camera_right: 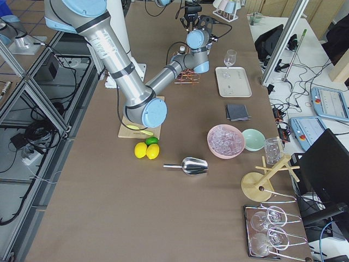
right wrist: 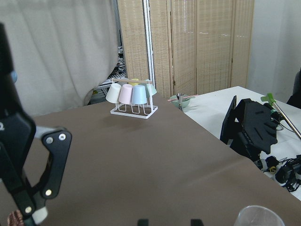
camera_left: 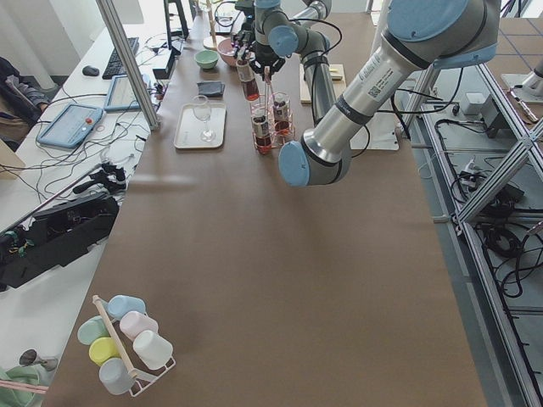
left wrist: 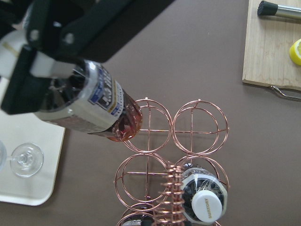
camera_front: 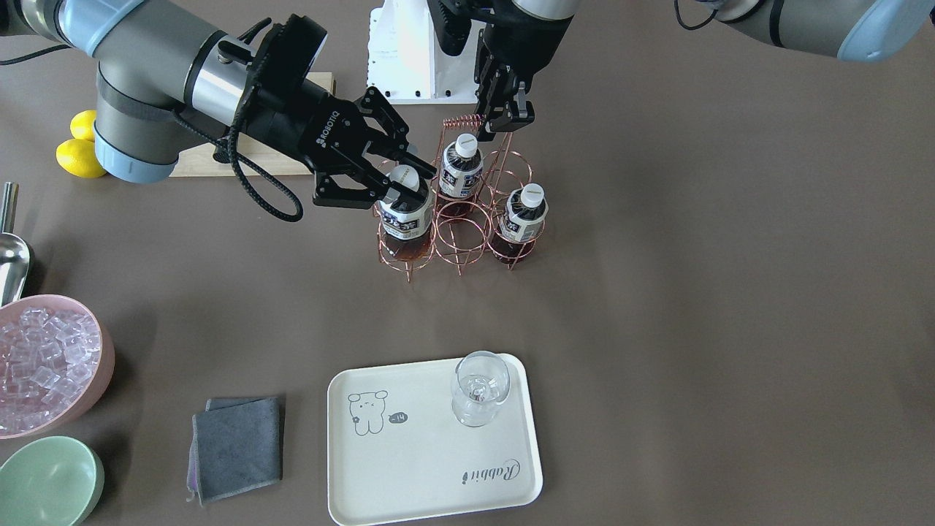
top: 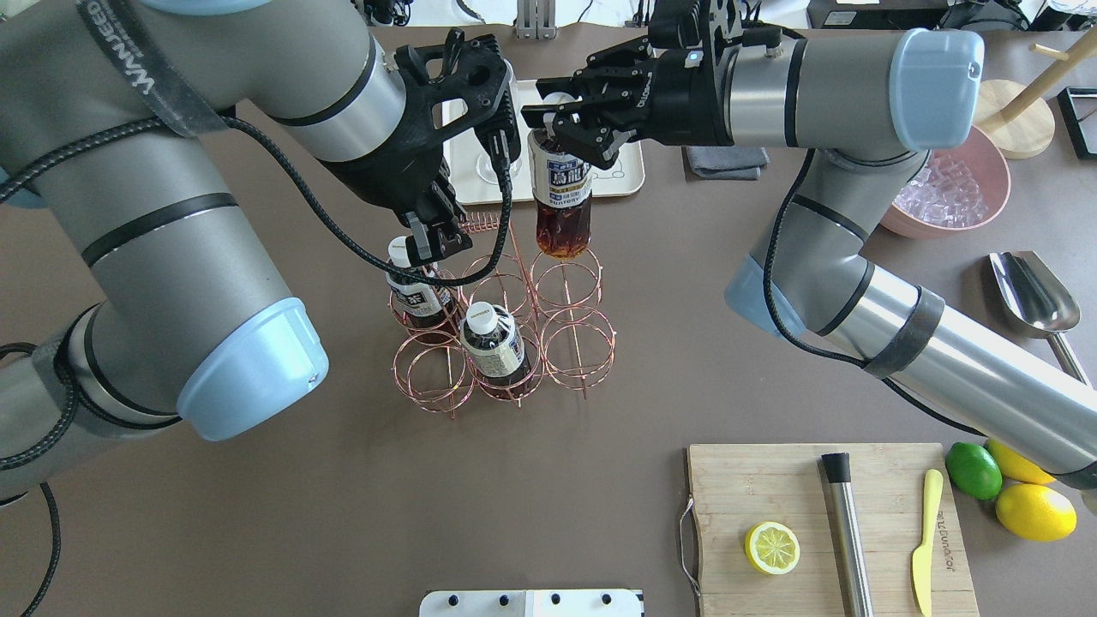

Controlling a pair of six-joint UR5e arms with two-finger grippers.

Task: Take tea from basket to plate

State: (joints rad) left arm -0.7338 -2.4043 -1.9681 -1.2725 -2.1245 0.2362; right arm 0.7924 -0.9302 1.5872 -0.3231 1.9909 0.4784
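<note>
My right gripper [camera_front: 398,183] [top: 557,120] is shut on the neck of one tea bottle [camera_front: 404,215] [top: 561,201]. It holds the bottle tilted, its base at the top ring of a corner cell of the copper wire basket [camera_front: 460,245] [top: 428,370]; the left wrist view shows the bottle [left wrist: 96,106] too. Two more tea bottles [camera_front: 460,169] [camera_front: 522,215] stand in the basket. My left gripper [camera_front: 506,120] [top: 433,244] is shut on the basket's coiled handle [camera_front: 462,121]. The cream plate [camera_front: 409,467] lies apart, at the table's operator side.
A stemmed glass [camera_front: 478,387] stands on the plate's corner. A grey cloth [camera_front: 237,446], a pink bowl of ice [camera_front: 44,365] and a green bowl [camera_front: 47,482] lie beside it. A cutting board [top: 771,488], lemons [top: 1033,510] and a metal scoop [top: 1033,291] are nearby.
</note>
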